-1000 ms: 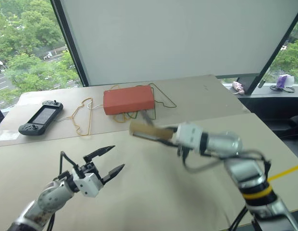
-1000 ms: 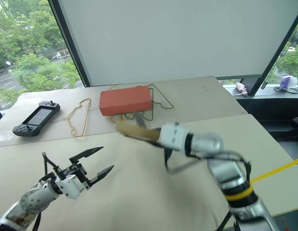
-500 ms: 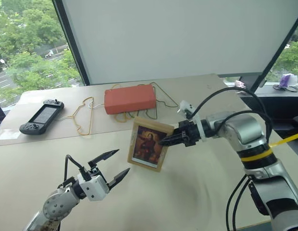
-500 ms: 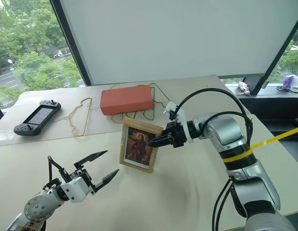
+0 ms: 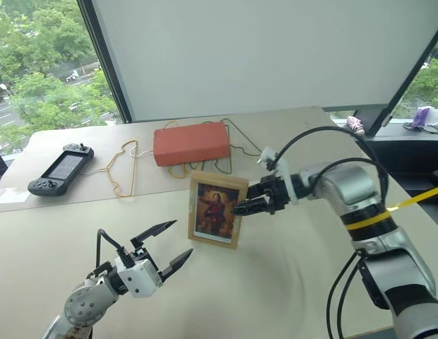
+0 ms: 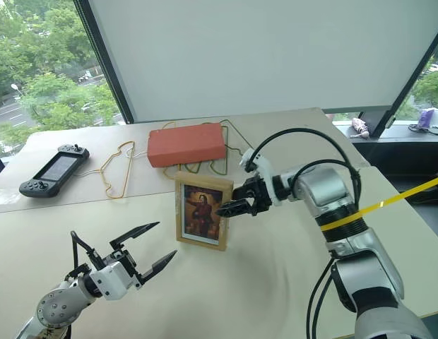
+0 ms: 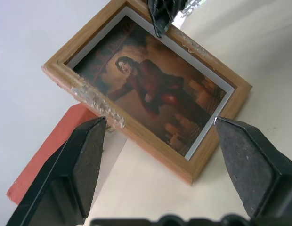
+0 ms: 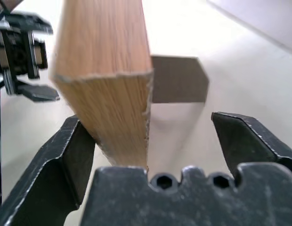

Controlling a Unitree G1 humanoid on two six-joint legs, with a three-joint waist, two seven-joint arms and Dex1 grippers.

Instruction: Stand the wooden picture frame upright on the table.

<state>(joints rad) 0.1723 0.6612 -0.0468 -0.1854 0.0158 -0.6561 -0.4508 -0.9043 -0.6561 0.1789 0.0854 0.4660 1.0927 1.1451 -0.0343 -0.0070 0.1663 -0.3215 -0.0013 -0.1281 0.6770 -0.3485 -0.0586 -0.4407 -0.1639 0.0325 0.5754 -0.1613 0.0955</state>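
Observation:
The wooden picture frame (image 5: 217, 217) stands upright on the table (image 5: 282, 282), leaning slightly back, its red-robed figure painting facing me. In the right wrist view its fold-out stand (image 8: 179, 84) props it from behind. My right gripper (image 5: 241, 207) is at the frame's right edge, open. Its jaws straddle the frame's side (image 8: 113, 103), one finger against the wood and the other well apart from it. My left gripper (image 5: 181, 238) hovers low in front of the frame, to its left, open and empty. The left wrist view shows the frame (image 7: 150, 94) between its spread fingers.
Behind the frame lie an orange-red box (image 5: 191, 143), thin wire hangers (image 5: 123, 169) and a black game controller (image 5: 60, 169). The table's right edge runs behind my right arm, with a yellow strap (image 5: 417, 201) crossing there.
The right gripper brought the frame down from the air, stood it on the table and opened its jaws. The left gripper stayed where it was.

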